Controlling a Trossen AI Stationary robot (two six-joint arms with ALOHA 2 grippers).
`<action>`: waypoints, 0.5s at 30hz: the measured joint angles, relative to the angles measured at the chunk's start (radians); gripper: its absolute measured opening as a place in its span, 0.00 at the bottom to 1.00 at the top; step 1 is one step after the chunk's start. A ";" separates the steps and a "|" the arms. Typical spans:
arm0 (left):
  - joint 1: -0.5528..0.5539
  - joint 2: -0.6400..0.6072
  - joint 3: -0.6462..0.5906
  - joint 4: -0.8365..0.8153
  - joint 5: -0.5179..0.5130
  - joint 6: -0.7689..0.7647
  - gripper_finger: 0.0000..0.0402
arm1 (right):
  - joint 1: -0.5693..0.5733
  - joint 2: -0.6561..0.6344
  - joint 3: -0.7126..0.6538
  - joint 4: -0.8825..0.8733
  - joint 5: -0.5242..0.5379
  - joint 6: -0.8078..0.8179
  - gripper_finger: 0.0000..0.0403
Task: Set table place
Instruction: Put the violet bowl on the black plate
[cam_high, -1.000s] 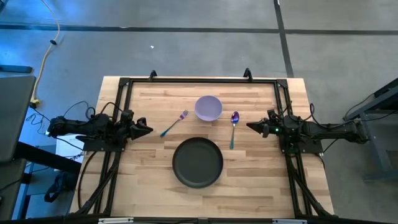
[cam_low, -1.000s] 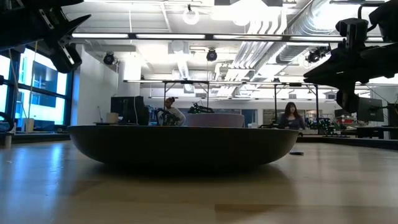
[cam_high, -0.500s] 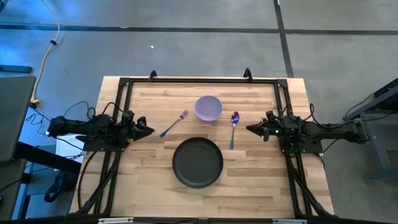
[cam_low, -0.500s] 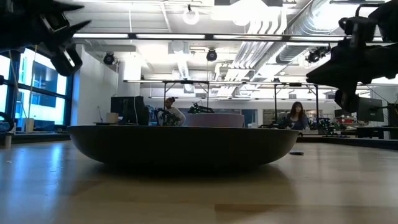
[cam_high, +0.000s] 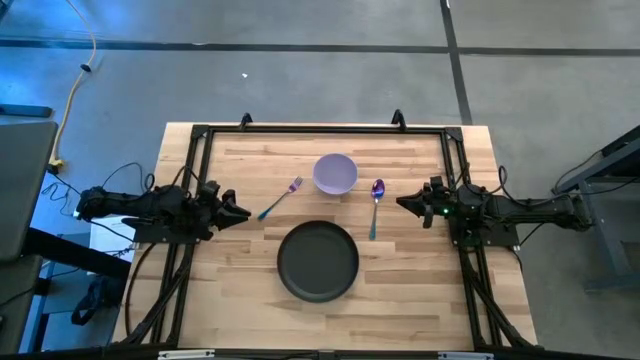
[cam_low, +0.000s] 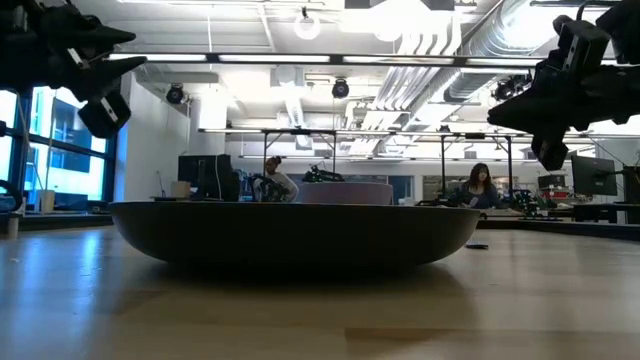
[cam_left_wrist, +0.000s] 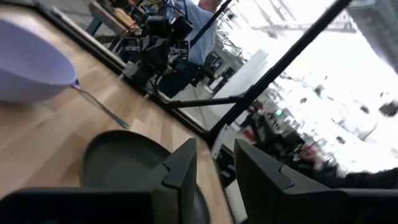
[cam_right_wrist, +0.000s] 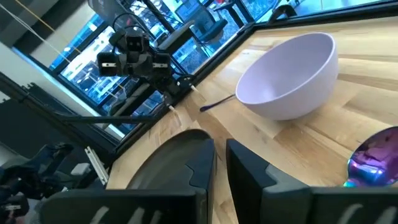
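Four pieces lie on your counter (cam_high: 420, 290), a plank top inside a black rail frame (cam_high: 320, 130). Largest is the black plate (cam_high: 318, 262), sitting toward the near edge at mid-width. Behind it, toward the far edge, stands the lavender bowl (cam_high: 335, 173). Your fork (cam_high: 281, 198) lies slanted on the bowl's left-edge side, apart from it, and your spoon (cam_high: 375, 205) lies lengthwise on its right-edge side, just beside it. Nothing rests on the plate or in the bowl.

Your left tool (cam_high: 240, 211) hovers over the left edge, its fingers slightly parted with a narrow gap and holding nothing. Your right tool (cam_high: 402, 203) hovers by the right edge near the spoon, fingers nearly together and empty. Nothing stands between either tool and the pieces.

Beyond the counter, the low view shows two people (cam_low: 478, 187) seated at desks.

Since a second ago your left tool has crept a little inward, the right has barely shifted, and the four pieces have not moved.
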 joint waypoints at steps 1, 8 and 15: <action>0.000 0.000 0.000 0.000 -0.005 -0.021 0.24 | 0.000 0.000 0.000 0.003 0.000 0.000 0.08; 0.000 0.000 0.000 -0.039 -0.127 -0.086 0.24 | 0.000 0.000 0.000 -0.037 -0.019 0.000 0.08; 0.000 0.008 0.000 -0.035 -0.131 -0.056 0.24 | 0.000 0.000 0.000 -0.063 -0.051 0.002 0.08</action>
